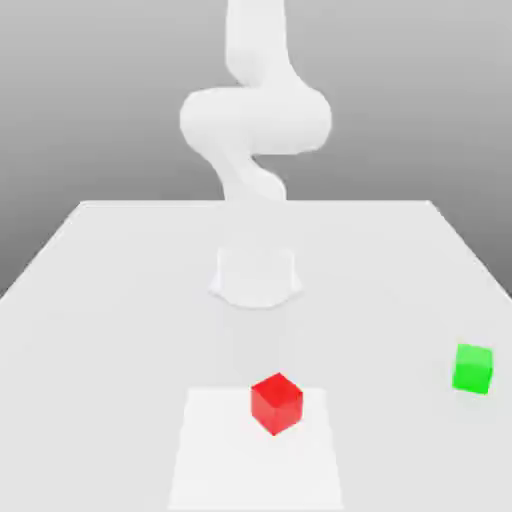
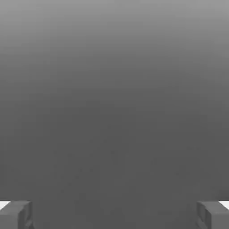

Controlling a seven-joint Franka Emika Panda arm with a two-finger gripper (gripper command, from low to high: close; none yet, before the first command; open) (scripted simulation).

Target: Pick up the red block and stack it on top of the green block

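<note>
- Exterior view: I see the white arm (image 1: 255,125) rising from its round base (image 1: 256,276) at the middle of the white table (image 1: 90,300); its upper links bend and pass out beyond the upper edge of this view.
- Red block (image 1: 276,403): I find it on the near part of the table, in front of the base, turned so that one corner points toward the camera. It rests on a paler square patch (image 1: 255,460) of the tabletop, close to that patch's far edge.
- Green block (image 1: 473,368): it sits on the table toward the exterior view's right, well apart from the red block and slightly farther back. Nothing lies on top of it, and it touches nothing but the table.
- Hand view: I see the gripper (image 2: 114,214) as two dark grey fingertips (image 2: 15,214) at opposite sides of the picture, spread wide with nothing between them. Behind them is a plain grey backdrop.
- Comparison: the exterior view gives me both blocks and their spacing; the hand view gives me the spread of the fingers.
</note>
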